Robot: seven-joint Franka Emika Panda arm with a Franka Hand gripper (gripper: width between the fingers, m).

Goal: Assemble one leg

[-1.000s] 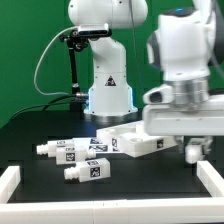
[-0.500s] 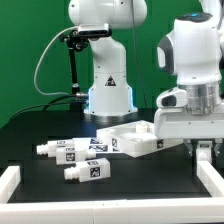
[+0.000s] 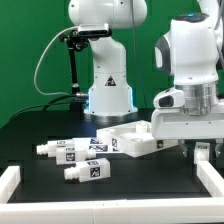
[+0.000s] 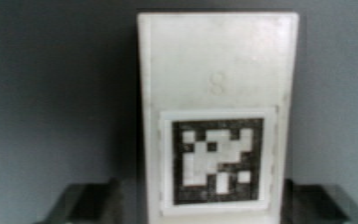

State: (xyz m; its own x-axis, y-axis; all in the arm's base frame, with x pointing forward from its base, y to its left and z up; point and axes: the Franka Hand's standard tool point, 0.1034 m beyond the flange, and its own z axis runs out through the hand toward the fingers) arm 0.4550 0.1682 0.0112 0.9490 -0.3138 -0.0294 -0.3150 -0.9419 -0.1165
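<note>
So my pincer (image 4: pixel 217 203) is opening around the leg (image 4: pixel 217 100). In the wrist view a dark finger (image 4: pixel 91 198) sits to one side of the white post and the other finger to the opposite side. It's spread wider than the post. The leg's black-and-white tag (image 4: pixel 217 155) faces the wrist camera.

In the exterior view my pincer (image 3: pixel 205 152) hangs low at the exterior view's right of the bench (image 3: pixel 40 125), near the white tray-shaped part (image 3: pixel 132 140). The leg itself is hard to pick out there. Three other legs (image 3: pixel 85 172) lie loose toward the exterior view's left, well apart from my pincer.
</note>
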